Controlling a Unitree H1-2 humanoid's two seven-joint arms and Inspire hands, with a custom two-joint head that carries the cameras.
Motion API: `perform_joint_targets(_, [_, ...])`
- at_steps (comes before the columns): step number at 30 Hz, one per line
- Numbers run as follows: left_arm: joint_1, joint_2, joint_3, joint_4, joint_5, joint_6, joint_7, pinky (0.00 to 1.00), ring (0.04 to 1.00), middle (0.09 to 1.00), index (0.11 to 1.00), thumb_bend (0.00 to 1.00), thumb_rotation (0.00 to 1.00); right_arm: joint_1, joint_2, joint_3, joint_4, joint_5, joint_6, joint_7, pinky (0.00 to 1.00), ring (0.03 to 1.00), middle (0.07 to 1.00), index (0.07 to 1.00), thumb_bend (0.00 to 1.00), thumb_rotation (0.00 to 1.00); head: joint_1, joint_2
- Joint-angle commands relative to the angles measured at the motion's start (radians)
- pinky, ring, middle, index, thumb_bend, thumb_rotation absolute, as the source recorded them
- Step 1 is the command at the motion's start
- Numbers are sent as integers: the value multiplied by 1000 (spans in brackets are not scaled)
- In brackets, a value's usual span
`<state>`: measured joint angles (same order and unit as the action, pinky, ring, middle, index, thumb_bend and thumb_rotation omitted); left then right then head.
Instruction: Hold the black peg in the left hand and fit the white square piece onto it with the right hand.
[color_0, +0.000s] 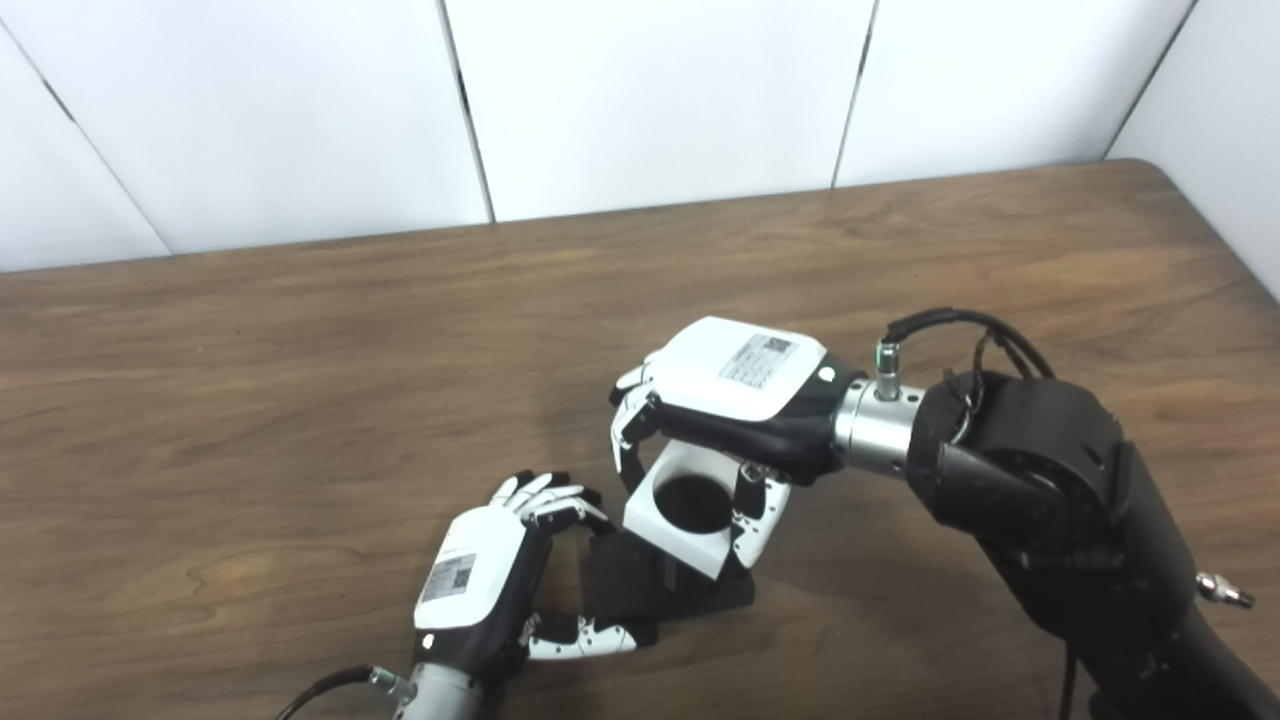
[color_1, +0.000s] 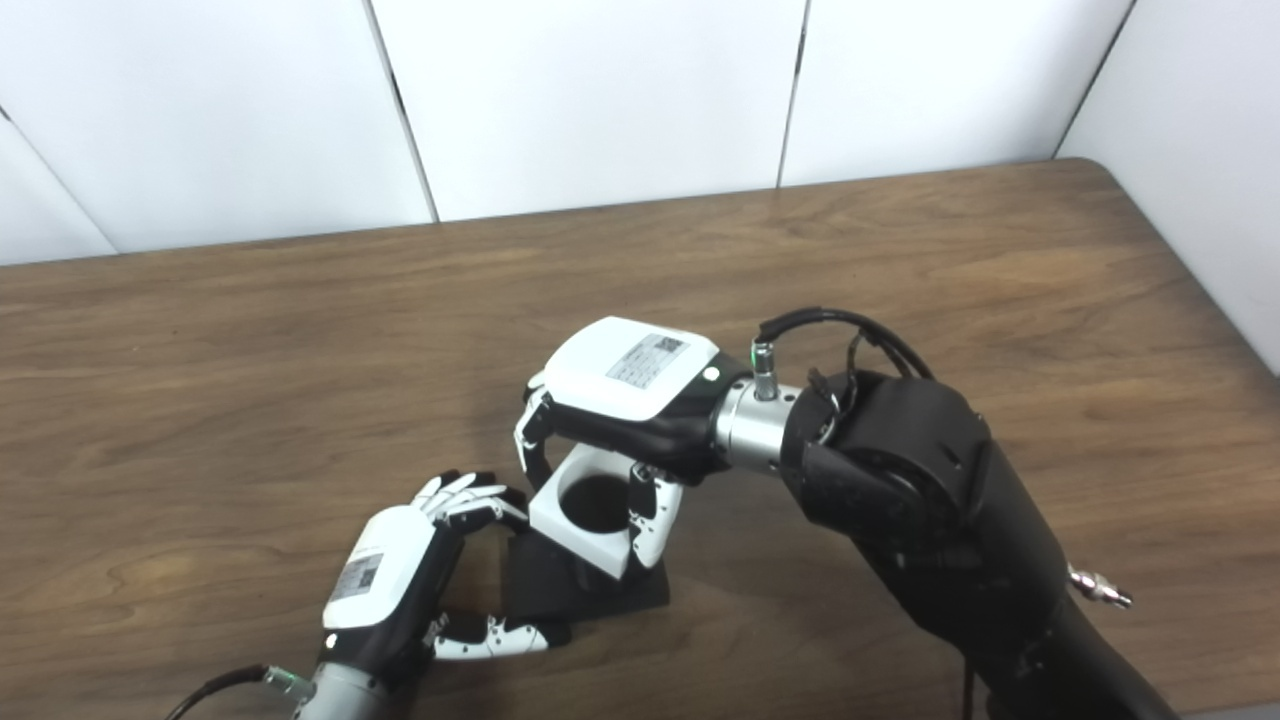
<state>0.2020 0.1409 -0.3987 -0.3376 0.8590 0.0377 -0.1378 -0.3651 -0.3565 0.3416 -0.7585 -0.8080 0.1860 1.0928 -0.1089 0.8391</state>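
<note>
Left eye view: right hand (color_0: 735, 400) grips the white square plastic piece with round hole (color_0: 690, 510) between fingers and thumb, sitting over the black peg with flat square base (color_0: 650, 585) on the brown wooden table (color_0: 300, 400). Left hand (color_0: 485, 585) clamps the base, fingers on the far edge, thumb on the near. Peg tip is hidden by the piece, so seating depth unknown. Right eye view: same contacts; piece (color_1: 590, 510) looks slightly tilted. I'd level it, then press straight down while the left hand (color_1: 395, 580) braces. Count: 1 piece, 1 peg, 2 hands.
</note>
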Motion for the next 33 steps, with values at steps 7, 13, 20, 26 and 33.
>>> perform_joint_targets(7, [6,-9,-10,-30,7,5,-10,946,886,785,485,520,48,-13,3,-10,-19,5,-6,-29,860,861,735,482,525,132,1,5])
perform_joint_targets(13, [6,-12,-12,-30,7,7,-7,950,888,785,485,521,48,-4,7,-7,-27,1,-2,-22,860,865,738,482,525,132,3,7])
perform_joint_targets(20, [3,-11,-11,-33,9,8,-10,945,885,785,485,521,48,3,0,-7,-25,2,-6,-20,862,863,737,482,524,131,5,12])
perform_joint_targets(26, [3,-10,-11,-36,11,10,-15,947,888,787,485,521,49,10,-10,-5,-21,2,-9,-16,858,864,742,482,524,131,3,15])
perform_joint_targets(33, [3,-10,-10,-38,11,13,-20,953,890,789,485,521,49,20,-17,-4,-10,-8,-23,-27,840,850,743,489,525,140,3,16])
